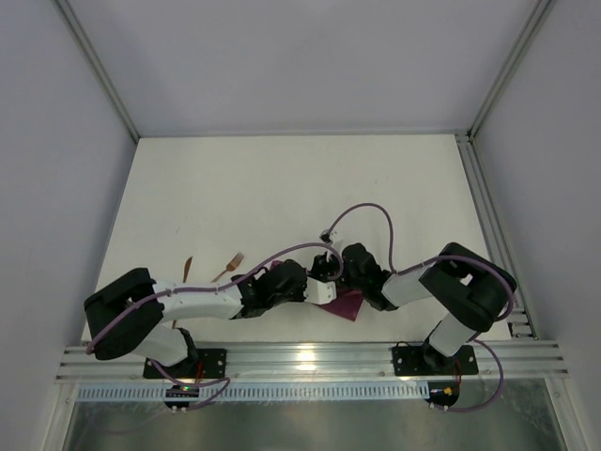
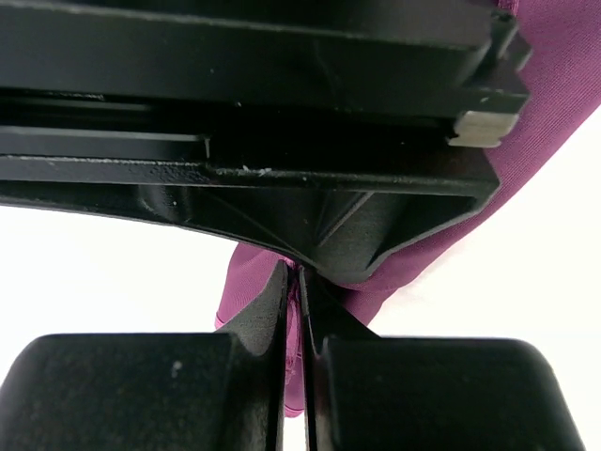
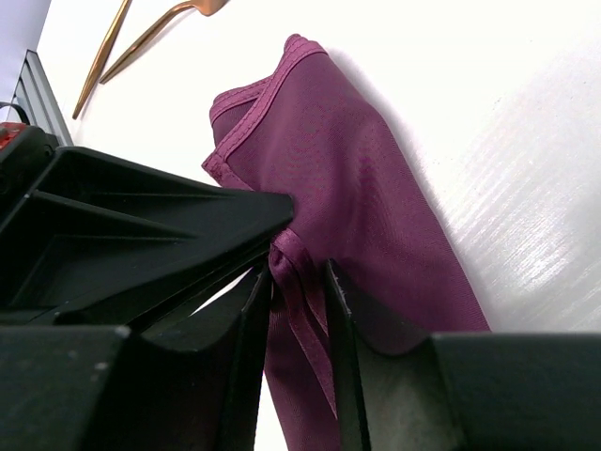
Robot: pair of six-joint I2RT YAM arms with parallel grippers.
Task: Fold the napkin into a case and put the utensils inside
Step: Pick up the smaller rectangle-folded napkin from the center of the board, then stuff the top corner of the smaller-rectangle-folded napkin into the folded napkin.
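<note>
Left tool (image 2: 299, 282): jaws pressed nearly together, a thin layer of napkin (image 2: 554, 122) pinched between them. The rest of the cloth spreads away past the tool's right side.

Right tool (image 3: 299, 274): jaws narrow, not yet closed on a hemmed fold of the same napkin. The cloth runs out ahead of this tool as a folded slab, long axis pointing forward and slightly left, resting on the table (image 3: 488, 113).

In the top view both tools meet nose to nose over the cloth. Most of the cloth is hidden under them, with one purple corner showing just below the right tool. It is bunched and half folded, no case shape yet.

Utensils: the fork (image 1: 230, 263) and a second copper piece (image 1: 187, 268) lie left of both tools, apart from the cloth, beside the left arm's forearm. Their long axes run away from the robot, leaning slightly. In the right wrist view they sit far ahead and left.

Judgement: the left arm is nearer for pickup, but the fold comes first.
</note>
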